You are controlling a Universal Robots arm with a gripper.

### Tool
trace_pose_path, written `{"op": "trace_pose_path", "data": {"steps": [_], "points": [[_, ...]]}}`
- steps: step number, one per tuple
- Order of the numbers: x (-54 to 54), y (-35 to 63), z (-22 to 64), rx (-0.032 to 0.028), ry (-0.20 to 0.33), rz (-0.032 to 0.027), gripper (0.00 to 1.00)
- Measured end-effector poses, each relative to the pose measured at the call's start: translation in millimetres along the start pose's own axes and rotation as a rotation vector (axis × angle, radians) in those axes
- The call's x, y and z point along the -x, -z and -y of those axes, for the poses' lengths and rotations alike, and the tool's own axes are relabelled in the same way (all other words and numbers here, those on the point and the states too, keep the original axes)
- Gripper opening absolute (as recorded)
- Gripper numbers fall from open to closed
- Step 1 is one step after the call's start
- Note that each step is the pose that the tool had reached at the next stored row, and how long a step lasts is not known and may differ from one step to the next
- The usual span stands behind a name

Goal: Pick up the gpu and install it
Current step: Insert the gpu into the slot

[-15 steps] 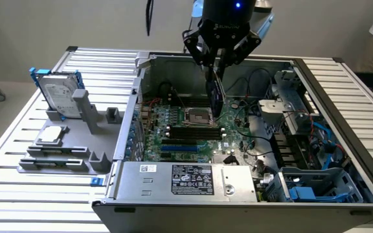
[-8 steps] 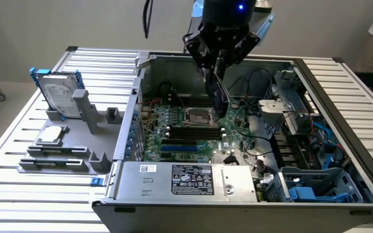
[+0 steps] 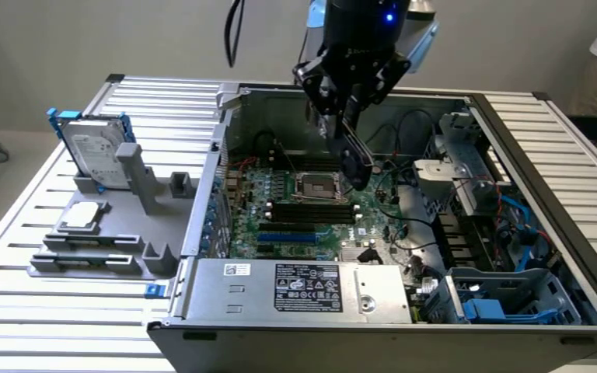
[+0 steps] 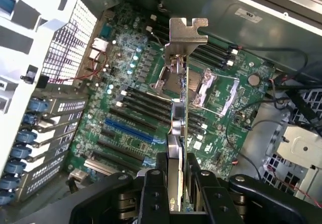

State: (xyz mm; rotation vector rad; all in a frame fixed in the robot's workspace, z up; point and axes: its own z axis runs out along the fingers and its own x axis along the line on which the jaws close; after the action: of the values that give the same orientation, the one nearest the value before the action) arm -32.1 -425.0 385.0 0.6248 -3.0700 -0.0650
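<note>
Cannot read the black label [image 3: 314, 286] on the power supply [image 3: 382, 299] (white print, too fine), nor the white sticker [image 3: 237, 269] beside it, nor the sticker on the hard drive [image 3: 96, 148] standing in the grey fixture [image 3: 137, 194] on the slatted tabletop [image 3: 8, 311]. Clamped between the fingers [image 4: 152, 194] of the gripper [image 3: 342, 116] and hanging lengthwise down into the open computer case [image 3: 547, 233], over the motherboard [image 3: 298, 225] near the processor socket [image 3: 316, 186]: the gpu [image 3: 353, 159]. Seen edge-on from the wrist: thin card, green board on one face, black cover on the other, silver bracket [image 4: 187, 32] at the far end.
</note>
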Motion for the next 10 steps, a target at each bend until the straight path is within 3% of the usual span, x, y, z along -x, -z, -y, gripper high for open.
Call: {"op": "trace_pose_path", "data": {"steps": [10], "points": [[0.0, -8.3, 0.4, 0.0000, 0.182, -0.0077, 0.26]]}}
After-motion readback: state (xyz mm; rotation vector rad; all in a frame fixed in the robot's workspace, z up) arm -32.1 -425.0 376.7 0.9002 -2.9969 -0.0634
